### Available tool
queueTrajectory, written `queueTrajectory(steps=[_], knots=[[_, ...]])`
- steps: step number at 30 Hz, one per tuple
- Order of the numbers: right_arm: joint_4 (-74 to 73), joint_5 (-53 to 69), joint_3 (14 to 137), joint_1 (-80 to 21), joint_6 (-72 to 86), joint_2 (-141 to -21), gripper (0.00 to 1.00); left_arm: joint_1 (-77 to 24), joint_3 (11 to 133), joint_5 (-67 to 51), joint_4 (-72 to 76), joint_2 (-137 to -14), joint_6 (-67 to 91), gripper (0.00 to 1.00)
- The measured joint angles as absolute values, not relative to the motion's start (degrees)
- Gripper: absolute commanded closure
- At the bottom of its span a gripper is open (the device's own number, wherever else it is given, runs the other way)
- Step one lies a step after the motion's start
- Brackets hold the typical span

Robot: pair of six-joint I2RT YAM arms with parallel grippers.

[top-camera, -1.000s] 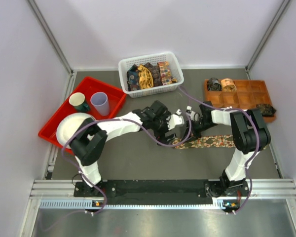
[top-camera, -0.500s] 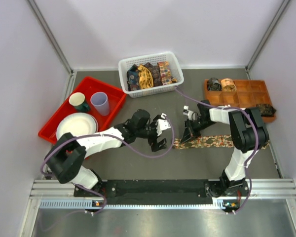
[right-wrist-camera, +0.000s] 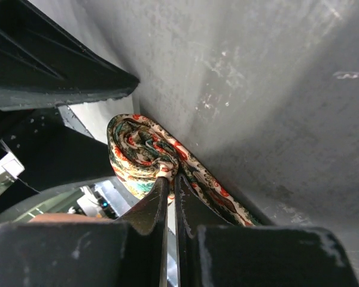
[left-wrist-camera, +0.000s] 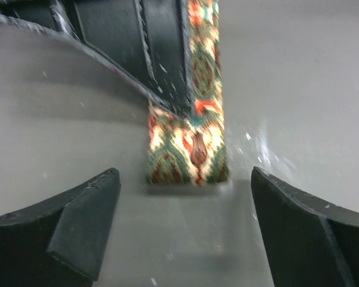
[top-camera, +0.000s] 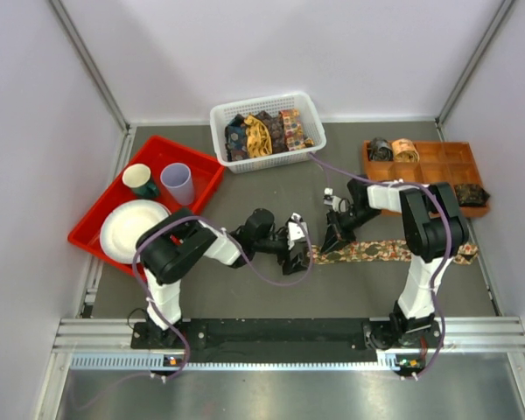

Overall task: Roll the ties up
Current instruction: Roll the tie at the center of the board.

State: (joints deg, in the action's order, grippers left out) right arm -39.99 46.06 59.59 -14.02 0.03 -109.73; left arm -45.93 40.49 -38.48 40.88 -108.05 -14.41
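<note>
One patterned tie (top-camera: 394,252) lies flat across the table, its left end wound into a small coil (right-wrist-camera: 140,156). My right gripper (top-camera: 334,238) is shut, its fingertips (right-wrist-camera: 167,185) at the coil's near edge. In the left wrist view the same coiled end (left-wrist-camera: 188,152) lies just ahead of my left gripper (left-wrist-camera: 184,200). That gripper is open, its two fingers (left-wrist-camera: 78,230) standing wider than the tie and not touching it. In the top view my left gripper (top-camera: 296,249) sits low at the tie's left end, facing the right gripper.
A white basket (top-camera: 223,114) of loose ties stands at the back. An orange compartment box (top-camera: 437,168) at the right holds rolled ties (top-camera: 394,149). At the left, a red tray (top-camera: 206,179) carries a plate (top-camera: 133,229), a green cup (top-camera: 140,180) and a lilac cup (top-camera: 178,183).
My left gripper drew back left from beside the right gripper, then came low to the tie's coiled end. The right gripper stayed shut at the coil.
</note>
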Motion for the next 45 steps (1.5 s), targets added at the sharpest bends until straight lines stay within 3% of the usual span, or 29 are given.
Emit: queueTrajectory(steps=[4,8,13,19,22,31,39,45], knots=[[-41.91,44.91,60.95,-14.26,0.69,-110.5,1.0,-45.98,41.45,-39.24,48.12,-112.05,-12.19,0.17],[-42.94,43.57,61.71,-14.72,1.28,-110.56,1.0,-45.98,42.74,-40.58,54.98,-116.18,-9.65,0.33],[-43.42,42.83,62.08,-14.87,1.65,-110.56,1.0,-46.24,43.18,-42.81,60.12,-119.04,-8.19,0.42],[-43.97,42.39,62.43,-14.96,1.52,-110.56,1.0,-46.74,43.53,-42.06,54.46,-117.19,-13.34,0.7],[-44.53,42.26,62.81,-14.96,1.04,-110.43,0.9,-47.16,45.69,-41.04,45.34,-114.74,-16.99,0.79],[-47.46,40.01,65.84,-14.35,-3.07,-109.67,0.58,-47.75,57.71,-36.05,14.26,-111.33,-25.76,0.85],[-53.12,46.57,65.95,-8.16,-5.56,-104.86,0.56,-48.14,63.48,-29.5,-0.32,-110.34,-28.64,0.84],[-44.77,54.0,59.07,-8.27,1.93,-103.15,0.59,-48.99,63.64,-26.33,-2.42,-109.54,-28.69,0.82]])
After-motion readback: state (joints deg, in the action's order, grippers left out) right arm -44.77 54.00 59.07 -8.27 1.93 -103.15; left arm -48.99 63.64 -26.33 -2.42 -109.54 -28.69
